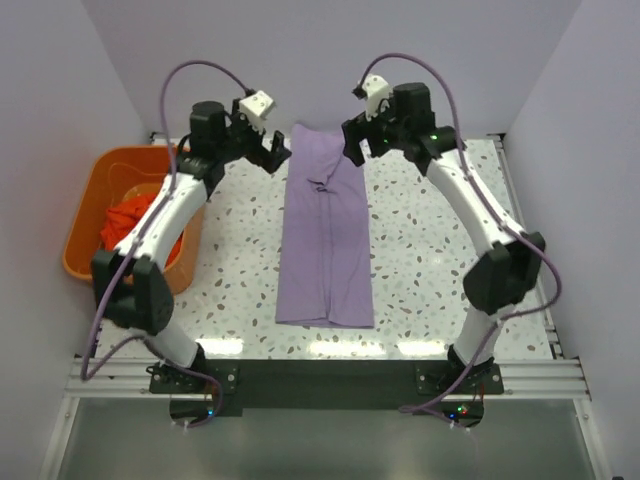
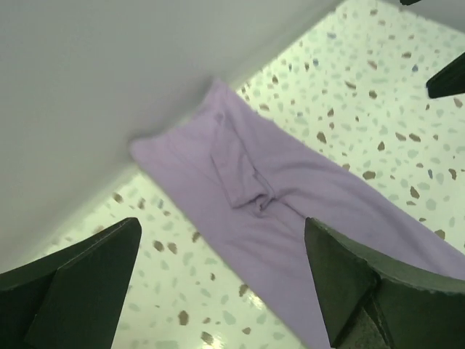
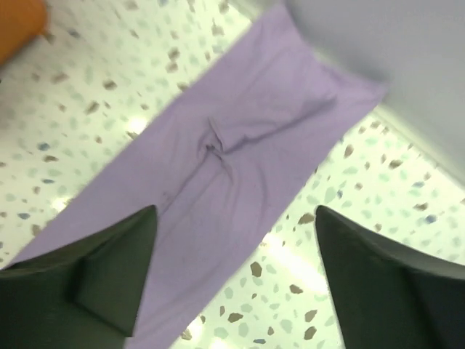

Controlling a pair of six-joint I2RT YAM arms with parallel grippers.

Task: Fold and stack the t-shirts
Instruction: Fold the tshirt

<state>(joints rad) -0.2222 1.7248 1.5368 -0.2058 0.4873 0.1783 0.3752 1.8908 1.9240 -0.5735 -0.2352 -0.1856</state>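
Note:
The lavender-purple t-shirt (image 1: 326,230) lies flat on the table, folded into a long narrow strip running from the back wall toward the front. It also shows in the left wrist view (image 2: 290,196) and the right wrist view (image 3: 218,174). My left gripper (image 1: 268,152) is open and empty, hovering above the table beside the strip's far left corner. My right gripper (image 1: 358,142) is open and empty, above the strip's far right edge. The orange-red t-shirt (image 1: 135,225) lies crumpled in the orange basket (image 1: 85,215) at the left.
The speckled white table (image 1: 440,250) ends at a wall close behind the shirt's far end. The orange basket stands at the table's left edge, under my left arm. A black rail runs along the near edge.

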